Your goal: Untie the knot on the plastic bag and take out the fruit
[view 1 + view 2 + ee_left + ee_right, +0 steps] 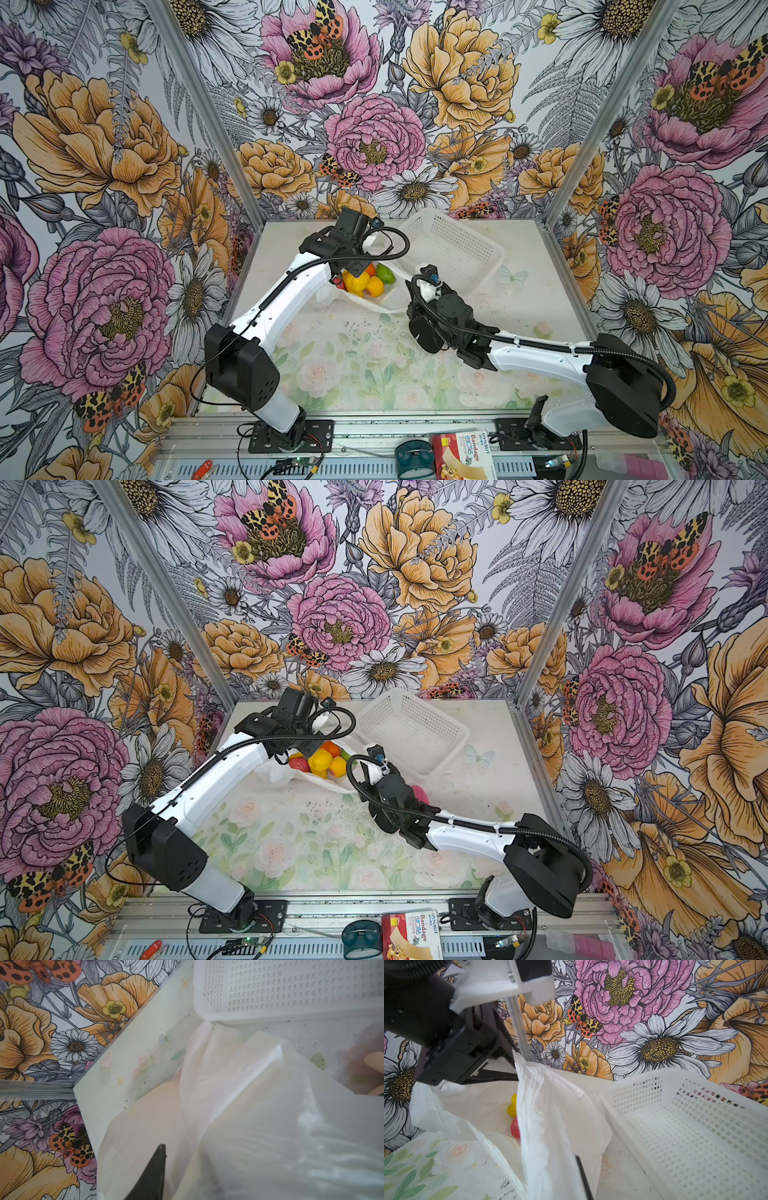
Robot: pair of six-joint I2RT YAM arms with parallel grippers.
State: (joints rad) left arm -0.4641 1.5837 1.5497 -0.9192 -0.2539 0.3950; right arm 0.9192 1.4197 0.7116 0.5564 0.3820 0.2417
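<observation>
The plastic bag point(390, 301) point(272, 771) lies with its mouth spread wide between my two grippers, and no knot shows. In both top views the fruit point(361, 282) point(322, 760) sits inside it: yellow, orange, green and red pieces. My left gripper point(358, 268) point(187, 1159) point(516, 1065) stands open at the bag's far edge. Bag film is draped over one of its fingers. My right gripper point(413, 291) point(572, 1159) is shut on a strip of the bag point(550, 1126) that runs taut up to the left fingertips. Yellow and red fruit point(513, 1109) peek out behind the strip.
A white perforated basket point(496, 251) point(461, 733) point(291, 991) point(695, 1147) stands tilted to the right of the bag, close to both grippers. A pink thing point(420, 793) lies by my right wrist. A bandage box point(463, 455) and a teal roll point(413, 457) sit on the front rail.
</observation>
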